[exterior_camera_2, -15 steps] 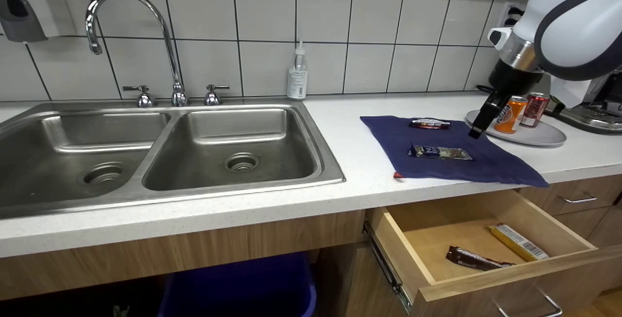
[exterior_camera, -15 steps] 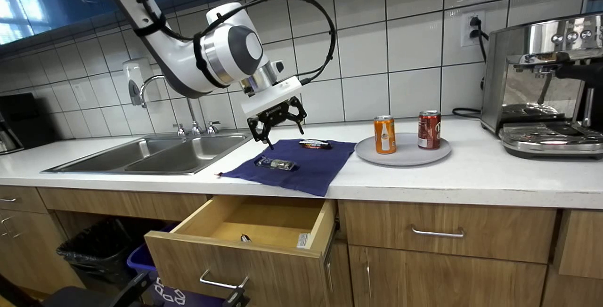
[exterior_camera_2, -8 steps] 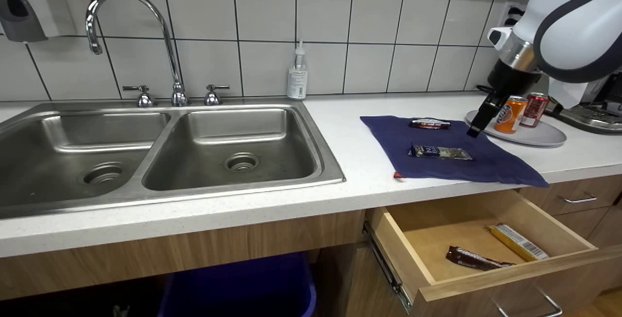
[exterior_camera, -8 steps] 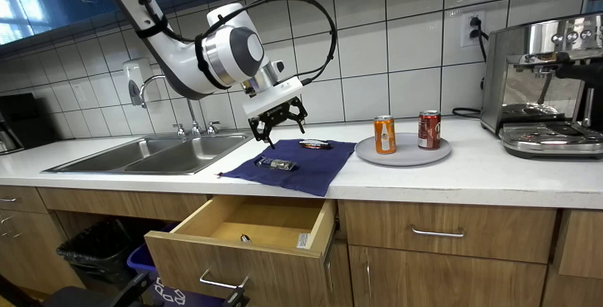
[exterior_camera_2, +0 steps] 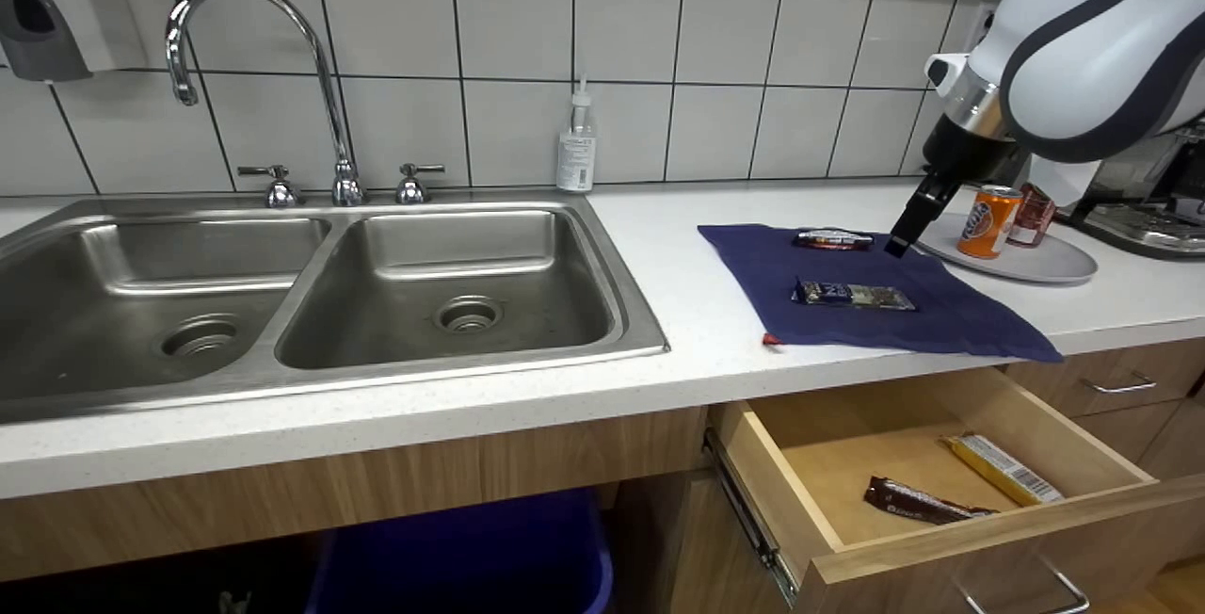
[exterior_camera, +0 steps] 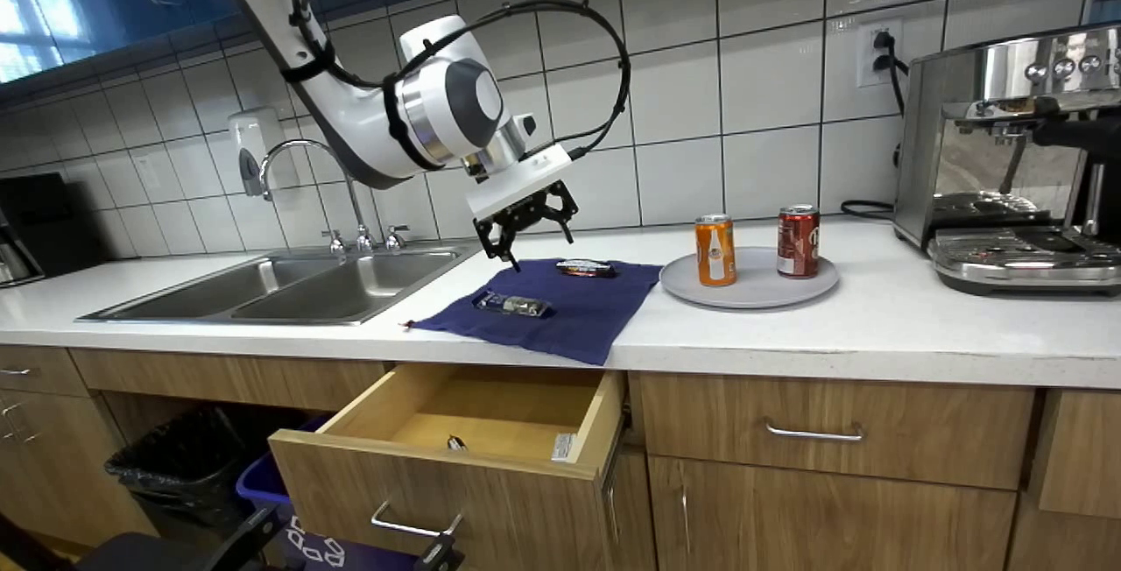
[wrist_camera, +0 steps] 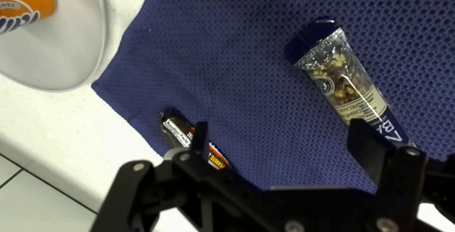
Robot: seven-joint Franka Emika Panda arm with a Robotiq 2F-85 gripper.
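Observation:
My black gripper (wrist_camera: 279, 128) stands open above the dark blue cloth (wrist_camera: 249, 79), with nothing between its fingers. In the wrist view a clear-wrapped nut bar (wrist_camera: 341, 75) lies on the cloth, its lower part behind the right finger. A dark-wrapped bar (wrist_camera: 176, 129) with red and yellow print is partly covered by the left finger. Both exterior views show the gripper (exterior_camera: 544, 254) apart from the cloth. There the nut bar (exterior_camera_2: 855, 295) lies nearer the counter's front edge, and the dark bar (exterior_camera_2: 834, 238) nearer the wall.
A pulled-out drawer (exterior_camera_2: 800, 477) below the cloth holds a brown bar (exterior_camera_2: 923, 501) and a yellow bar (exterior_camera_2: 1005, 469). An orange can (exterior_camera: 715, 250) and a red can (exterior_camera: 798, 242) stand on a grey plate (exterior_camera: 679, 278). Beyond are a steel sink (exterior_camera_2: 640, 331) and an espresso machine (exterior_camera: 928, 142).
The arm has shifted toward the sink's backsplash side: slightly right in an exterior view, leftward in the view with the sink in front. The gripper stays open; bars, cans and drawer have not moved.

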